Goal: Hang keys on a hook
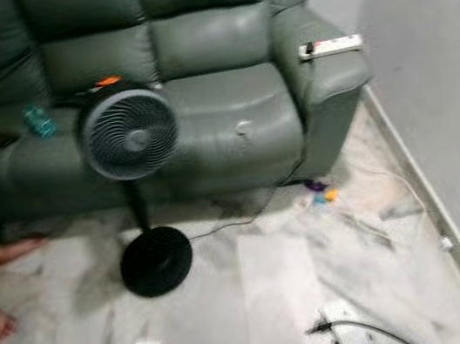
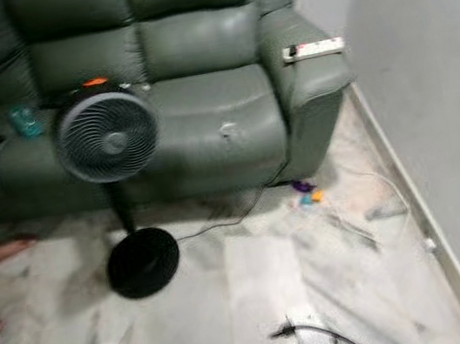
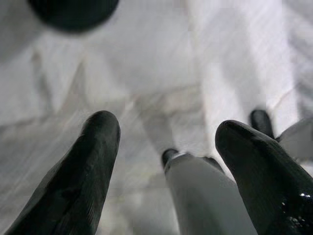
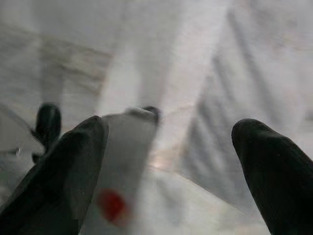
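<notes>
- Centre frame: small pale patch [image 1: 243, 127], possibly worn leather, on the green sofa [image 1: 217, 95]; blur prevents confirmation.
- Keys judged light, rigid, slippery; take hold at the ring.
- Left gripper [image 3: 166, 147], right gripper [image 4: 168, 147]: fingers apart, empty, over the floor [image 1: 276, 288].

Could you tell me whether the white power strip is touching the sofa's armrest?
Touching. In the left eye view the power strip lies flat on top of the sofa's armrest, with no gap beneath it.

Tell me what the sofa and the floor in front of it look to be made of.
Sofa: dark green leather or leatherette, going by its smooth, softly shiny, puffed cushions; real or synthetic cannot be told. Floor: polished marble or marble-look tile, white with grey veining and a faint sheen; blur leaves it open.
</notes>
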You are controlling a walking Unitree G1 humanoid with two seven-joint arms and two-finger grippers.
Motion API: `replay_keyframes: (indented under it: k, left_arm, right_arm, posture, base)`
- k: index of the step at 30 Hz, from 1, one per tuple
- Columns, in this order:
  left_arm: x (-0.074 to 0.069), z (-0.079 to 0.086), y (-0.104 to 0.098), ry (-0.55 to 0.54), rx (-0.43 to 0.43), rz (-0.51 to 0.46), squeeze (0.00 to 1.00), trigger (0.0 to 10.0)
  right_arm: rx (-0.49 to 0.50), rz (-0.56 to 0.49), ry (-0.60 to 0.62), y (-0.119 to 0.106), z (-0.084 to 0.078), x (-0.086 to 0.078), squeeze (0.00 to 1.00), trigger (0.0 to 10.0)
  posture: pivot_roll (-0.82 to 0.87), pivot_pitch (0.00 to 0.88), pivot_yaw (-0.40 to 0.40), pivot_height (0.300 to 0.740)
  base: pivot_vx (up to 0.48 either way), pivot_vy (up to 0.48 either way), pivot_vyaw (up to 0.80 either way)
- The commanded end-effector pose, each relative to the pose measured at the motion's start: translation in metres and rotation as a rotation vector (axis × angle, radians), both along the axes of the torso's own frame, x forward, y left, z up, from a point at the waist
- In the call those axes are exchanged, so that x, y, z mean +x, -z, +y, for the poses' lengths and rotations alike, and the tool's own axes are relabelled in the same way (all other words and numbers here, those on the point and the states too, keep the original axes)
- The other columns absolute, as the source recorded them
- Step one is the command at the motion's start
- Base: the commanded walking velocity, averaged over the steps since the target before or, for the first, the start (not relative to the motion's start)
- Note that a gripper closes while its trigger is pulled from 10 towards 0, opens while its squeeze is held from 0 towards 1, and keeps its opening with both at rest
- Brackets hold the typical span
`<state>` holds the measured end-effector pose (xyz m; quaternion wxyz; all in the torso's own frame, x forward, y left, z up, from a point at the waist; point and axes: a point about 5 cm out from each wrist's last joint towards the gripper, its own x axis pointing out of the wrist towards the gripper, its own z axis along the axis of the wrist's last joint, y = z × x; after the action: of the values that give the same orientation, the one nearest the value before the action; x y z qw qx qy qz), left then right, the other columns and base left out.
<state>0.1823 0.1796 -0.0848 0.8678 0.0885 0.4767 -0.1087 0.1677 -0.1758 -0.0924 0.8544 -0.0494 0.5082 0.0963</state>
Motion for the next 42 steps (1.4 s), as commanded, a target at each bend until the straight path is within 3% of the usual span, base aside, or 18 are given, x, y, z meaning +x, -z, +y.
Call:
replay_keyframes:
  k: [1, 42]
  left_arm:
    - [-0.0138, 0.0210, 0.0039, -0.032, 0.040, 0.051, 0.00, 10.0]
    - [-0.0135, 0.0214, 0.0039, -0.038, 0.039, 0.063, 0.00, 10.0]
  right_arm:
    - [0.042, -0.038, -0.029, -0.0040, 0.0186, 0.0114, 0.00, 10.0]
    - [0.034, -0.040, -0.065, -0.0054, 0.0173, 0.0140, 0.00, 10.0]
  posture:
    - [0.05, 0.099, -0.003, 0.740]
    - [0.05, 0.098, -0.019, 0.740]
  base:
    - [0.379, 0.000, 0.00]
    - [0.342, 0.000, 0.00]
